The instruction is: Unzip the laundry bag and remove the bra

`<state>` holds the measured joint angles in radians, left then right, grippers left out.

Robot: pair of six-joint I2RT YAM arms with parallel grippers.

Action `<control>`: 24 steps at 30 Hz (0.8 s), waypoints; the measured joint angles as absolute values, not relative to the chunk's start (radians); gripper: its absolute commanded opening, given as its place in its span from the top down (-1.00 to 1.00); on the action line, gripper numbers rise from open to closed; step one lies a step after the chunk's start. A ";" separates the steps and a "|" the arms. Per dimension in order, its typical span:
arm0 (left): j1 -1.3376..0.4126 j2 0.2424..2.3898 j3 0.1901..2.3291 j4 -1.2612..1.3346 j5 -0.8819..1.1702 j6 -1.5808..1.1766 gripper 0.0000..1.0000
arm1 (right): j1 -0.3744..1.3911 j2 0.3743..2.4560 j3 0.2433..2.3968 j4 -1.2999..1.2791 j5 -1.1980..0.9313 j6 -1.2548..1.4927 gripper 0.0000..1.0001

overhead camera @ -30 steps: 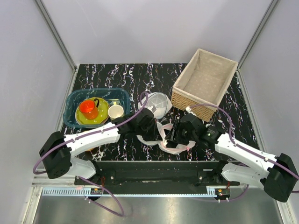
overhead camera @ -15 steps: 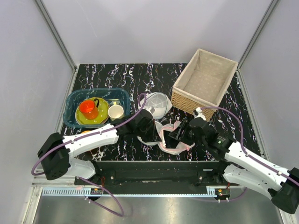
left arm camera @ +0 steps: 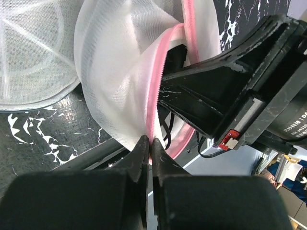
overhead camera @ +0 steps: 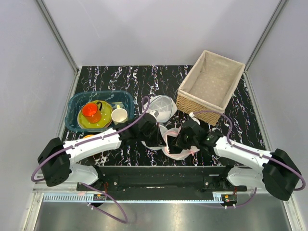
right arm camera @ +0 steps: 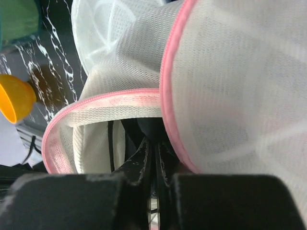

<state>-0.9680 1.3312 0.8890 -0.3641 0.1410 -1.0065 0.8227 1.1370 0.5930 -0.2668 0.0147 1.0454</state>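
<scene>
The laundry bag (overhead camera: 169, 140) sits at the middle of the near edge of the black marbled table (overhead camera: 120, 77), between both arms. The left gripper (left arm camera: 149, 143) is pressed together on the bag's pink rim (left arm camera: 156, 91). The right gripper (right arm camera: 154, 151) is at the bag's open mouth with its fingers nearly together; whether they pinch fabric cannot be told. White print on the right arm's housing (left arm camera: 288, 103) is cut off by the frame: Chinese characters, then "D".

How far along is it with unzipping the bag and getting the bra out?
Done: the laundry bag gapes open along its pink rim. In hand: the left gripper pinches that rim; the right gripper reaches inside, closed by something dark. Left: no bra is out on the table.
</scene>
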 measured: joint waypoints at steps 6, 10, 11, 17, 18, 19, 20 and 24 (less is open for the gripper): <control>-0.968 1.304 0.862 -0.360 0.126 -1.016 1.00 | 0.823 1.067 0.659 -0.327 0.012 1.009 1.00; -0.968 1.296 0.829 -0.353 0.114 -1.023 1.00 | 0.823 0.847 0.751 -0.401 0.008 0.993 1.00; -0.968 1.296 0.823 -0.349 0.112 -1.024 1.00 | 0.823 0.812 0.780 -0.408 0.001 0.991 1.00; -0.968 1.299 0.833 -0.296 0.112 -1.028 1.00 | 0.823 0.768 1.027 -0.441 -0.020 0.942 1.00; -0.968 1.301 0.840 -0.289 0.113 -1.028 1.00 | 0.823 0.781 1.058 -0.449 -0.020 0.930 1.00; -0.968 1.306 0.855 -0.287 0.113 -1.026 1.00 | 0.823 0.798 1.085 -0.458 -0.020 0.918 1.00; -0.969 1.311 0.865 -0.283 0.113 -1.024 1.00 | 0.823 0.812 1.102 -0.460 -0.020 0.909 1.00; -0.969 1.317 0.881 -0.290 0.112 -1.015 1.00 | 0.823 0.840 1.118 -0.456 -0.017 0.888 1.00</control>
